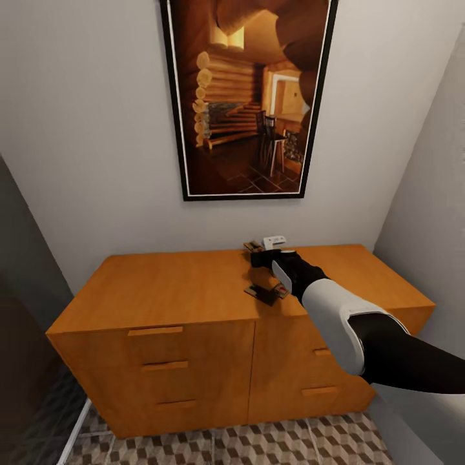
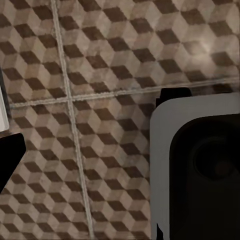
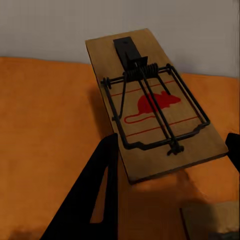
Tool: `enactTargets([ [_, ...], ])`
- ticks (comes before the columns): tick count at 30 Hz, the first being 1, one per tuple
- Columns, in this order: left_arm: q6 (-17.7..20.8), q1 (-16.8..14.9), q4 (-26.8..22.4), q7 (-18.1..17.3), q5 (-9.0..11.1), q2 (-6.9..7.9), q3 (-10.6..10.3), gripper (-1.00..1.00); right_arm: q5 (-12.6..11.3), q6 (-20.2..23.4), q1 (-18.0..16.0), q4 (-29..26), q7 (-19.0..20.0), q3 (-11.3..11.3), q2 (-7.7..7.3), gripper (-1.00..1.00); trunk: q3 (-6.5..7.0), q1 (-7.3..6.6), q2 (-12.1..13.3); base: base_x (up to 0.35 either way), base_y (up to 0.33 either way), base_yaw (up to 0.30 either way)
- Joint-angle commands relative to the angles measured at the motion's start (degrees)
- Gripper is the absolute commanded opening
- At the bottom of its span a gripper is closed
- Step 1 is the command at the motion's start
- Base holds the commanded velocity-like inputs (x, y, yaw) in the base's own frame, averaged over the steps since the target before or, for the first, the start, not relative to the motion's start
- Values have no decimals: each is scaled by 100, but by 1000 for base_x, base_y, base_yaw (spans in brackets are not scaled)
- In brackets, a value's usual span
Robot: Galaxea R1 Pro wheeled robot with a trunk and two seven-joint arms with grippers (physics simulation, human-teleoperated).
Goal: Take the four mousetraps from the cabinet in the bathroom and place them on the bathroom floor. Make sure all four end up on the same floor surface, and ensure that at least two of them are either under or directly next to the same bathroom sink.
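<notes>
In the head view, the orange-brown cabinet [image 1: 174, 290] fills the centre of the frame below a framed picture [image 1: 248, 97], with the cube-patterned bathroom floor [image 1: 258, 445] along the bottom edge. The right arm enters from the lower right and places the right gripper [image 1: 270, 258] over the cabinet top right of centre, with one mousetrap [image 1: 266, 294] lying flat just below it. In the right wrist view, a mousetrap [image 3: 155, 107] sits tilted between the two dark fingers [image 3: 95, 190], which bracket its long edges; whether they actually grip it cannot be told.
</notes>
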Motion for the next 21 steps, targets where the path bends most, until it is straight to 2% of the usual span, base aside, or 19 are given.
enactTargets([
  [1, -40, -12, 24, 1, 2, 0, -20, 100, 35, 84, -1, -67, 10, 9, 0, -100, -6, -4, -3, -329, 0, 0],
  [4, -40, -12, 24, 1, 2, 0, -18, 100, 35, 221, -1, -214, 5, 9, 0, -100, -6, -4, -3, -332, 0, 0],
  [9, -41, -11, 24, 1, 2, 0, -20, 100, 35, 728, -1, -644, -5, 9, 0, -100, -6, -4, -3, -334, 0, 0],
  [21, -42, -14, 24, 1, 2, 2, -23, 100, 40, 1015, -1, -993, -23, 9, 0, -100, -6, -4, -3, -335, 0, 0],
])
